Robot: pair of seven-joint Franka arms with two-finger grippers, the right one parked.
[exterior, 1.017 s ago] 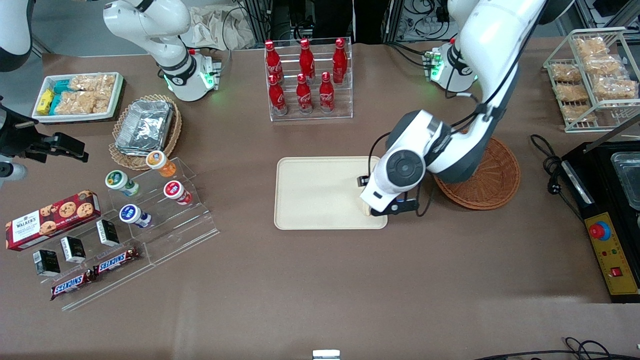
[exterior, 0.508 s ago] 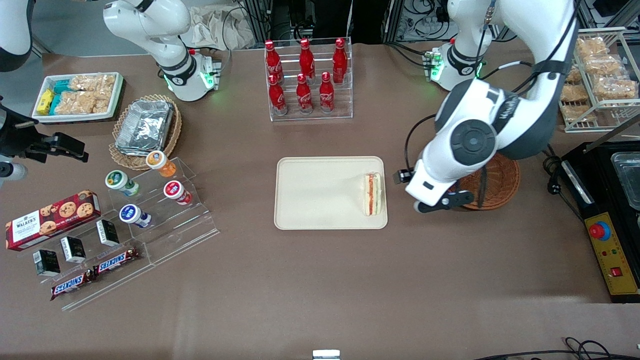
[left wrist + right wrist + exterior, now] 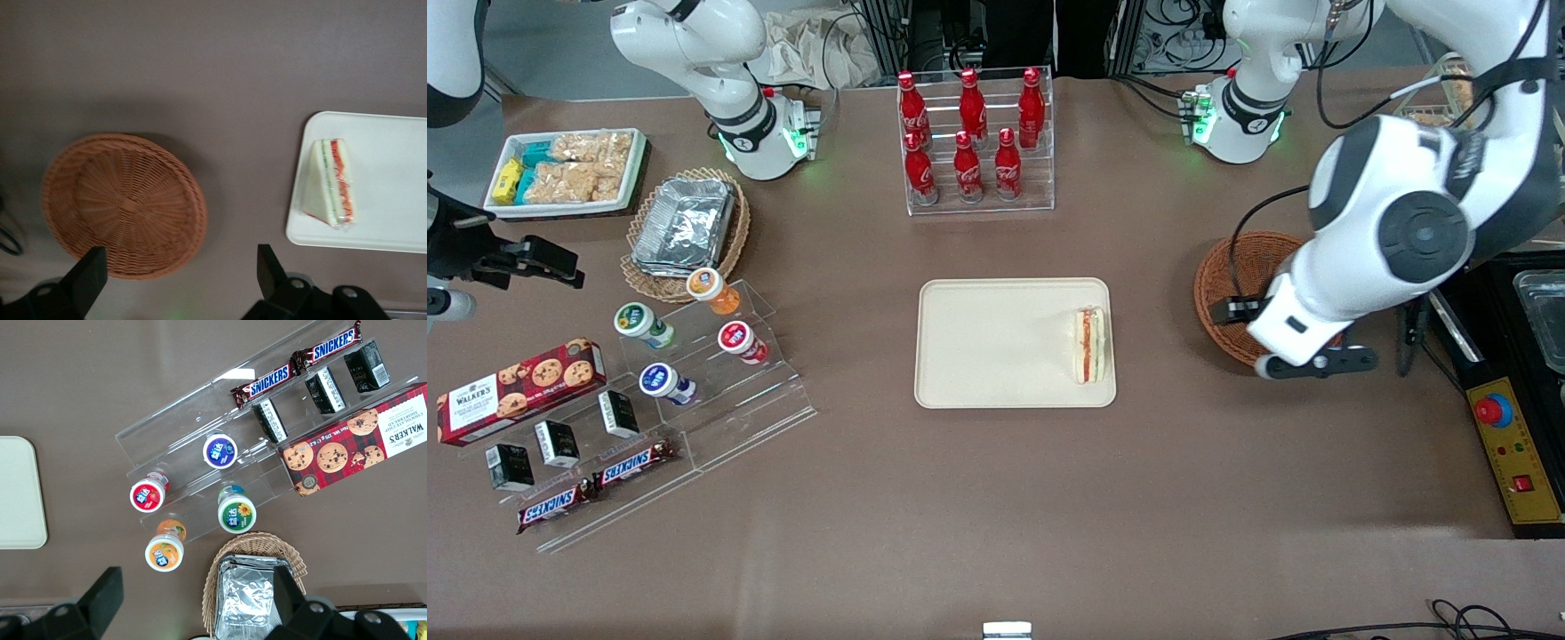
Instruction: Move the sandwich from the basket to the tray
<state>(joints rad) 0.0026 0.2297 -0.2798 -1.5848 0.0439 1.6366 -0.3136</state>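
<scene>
The sandwich (image 3: 1092,345) (image 3: 330,181), a pale wedge with red and green filling, lies on the cream tray (image 3: 978,342) (image 3: 393,187), at the tray's end nearest the basket. The reddish-brown wicker basket (image 3: 1223,284) (image 3: 123,203) holds nothing and is partly covered by the arm in the front view. My gripper (image 3: 1316,364) (image 3: 179,283) hangs open and holds nothing. It is high above the table, over the basket's edge nearer the front camera, well away from the tray toward the working arm's end.
A clear rack of red bottles (image 3: 971,142) stands farther from the front camera than the tray. A black control box with a red button (image 3: 1507,427) and a cable (image 3: 1405,302) lie beside the basket. Snack displays (image 3: 694,391) sit toward the parked arm's end.
The gripper has let go of the sandwich on the tray, risen, and swung away toward the working arm's end, over the basket's edge nearer the front camera. The sandwich stays put.
</scene>
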